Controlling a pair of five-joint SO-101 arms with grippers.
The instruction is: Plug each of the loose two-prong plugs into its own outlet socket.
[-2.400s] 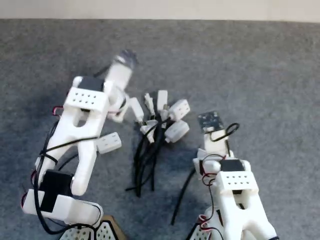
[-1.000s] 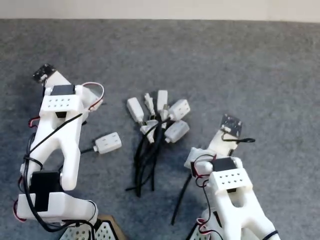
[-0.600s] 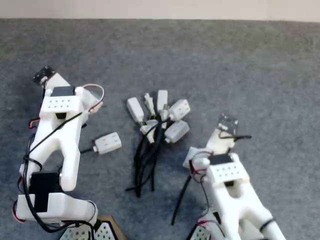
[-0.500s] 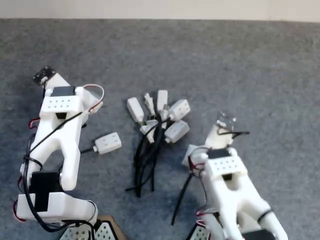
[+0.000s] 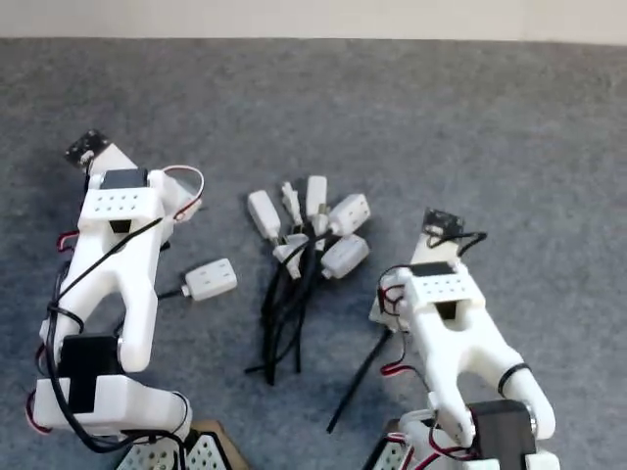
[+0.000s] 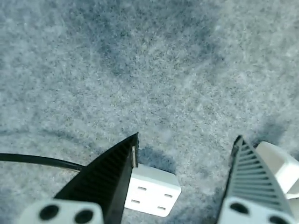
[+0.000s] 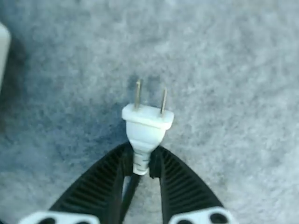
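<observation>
Notably, right gripper [image 7: 140, 161] pinches white two-prong plug [image 7: 145, 123] by its narrow neck; may pivot during insertion. Left gripper [image 6: 187, 137] open.

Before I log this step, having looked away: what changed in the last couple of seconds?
The left arm swung away from the bundle of plugs and sockets to the left side of the table; the left gripper is open. The right arm shifted a little, the right gripper shut on a plug. The bundle and the loose socket stayed put.
</observation>
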